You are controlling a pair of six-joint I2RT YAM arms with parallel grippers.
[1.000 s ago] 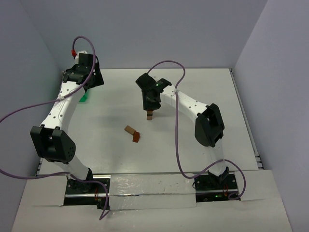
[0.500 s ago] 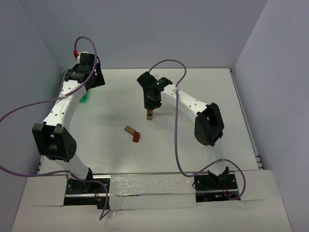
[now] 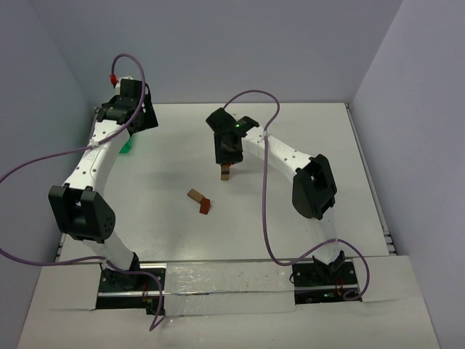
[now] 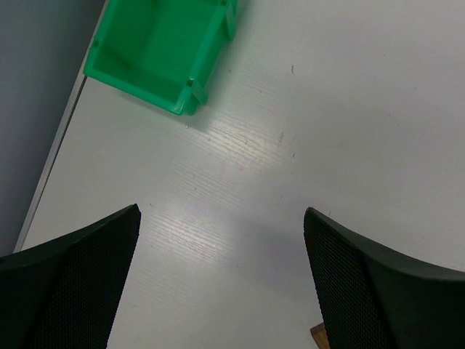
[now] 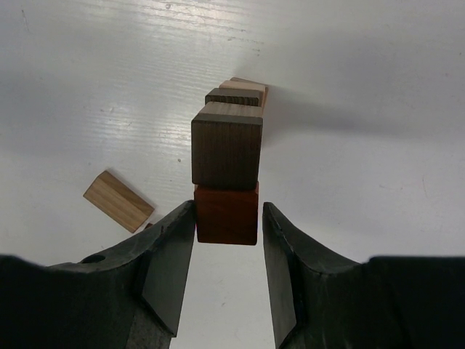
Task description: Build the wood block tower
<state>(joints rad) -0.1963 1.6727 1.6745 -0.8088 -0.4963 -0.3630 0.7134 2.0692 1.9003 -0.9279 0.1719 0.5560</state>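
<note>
White arms (image 3: 91,163), black joints (image 3: 81,214) — purple cables (image 3: 264,211).

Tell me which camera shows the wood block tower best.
Right wrist: the wood block tower fills the centre, its separate blocks distinct. Top external shows it tiny, partly hidden beneath the right gripper. Left wrist does not show it.

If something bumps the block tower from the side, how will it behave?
Probably tips easily: the tower is one block wide and several blocks high. Its blocks look only stacked, with slightly uneven edges, so some would likely slide off separately. Each block seems stiff, plain wood, hardly fragile.
</note>
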